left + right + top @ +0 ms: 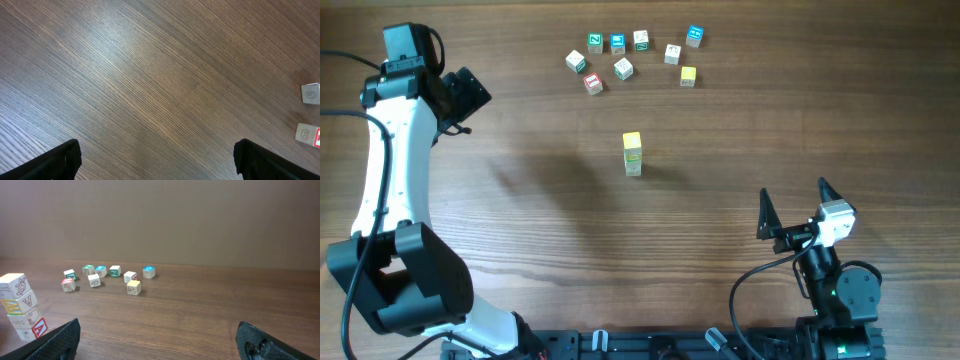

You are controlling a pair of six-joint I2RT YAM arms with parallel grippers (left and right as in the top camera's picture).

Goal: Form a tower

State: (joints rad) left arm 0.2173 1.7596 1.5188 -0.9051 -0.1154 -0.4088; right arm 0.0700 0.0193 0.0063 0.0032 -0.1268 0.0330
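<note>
Loose cubes point(623, 68) — perhaps nine — on table point(520, 220)

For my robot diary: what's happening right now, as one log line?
tower: standing mid-table, yellow top, untouched | loose cubes: clustered beyond it | left gripper: open, empty | right gripper: open, empty

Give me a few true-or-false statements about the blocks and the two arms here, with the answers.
1. The tower stands by itself, apart from the loose cubes. True.
2. The right tool is gripping a cube. False: it is open and empty, well short of the tower.
3. Seen from above, the tower's top cube is yellow. True.
4. The left tool is touching the tower. False: it is open, off to the side over bare table.
5. Some loose cubes are piled on each other. False: each lies singly on the table.
</note>
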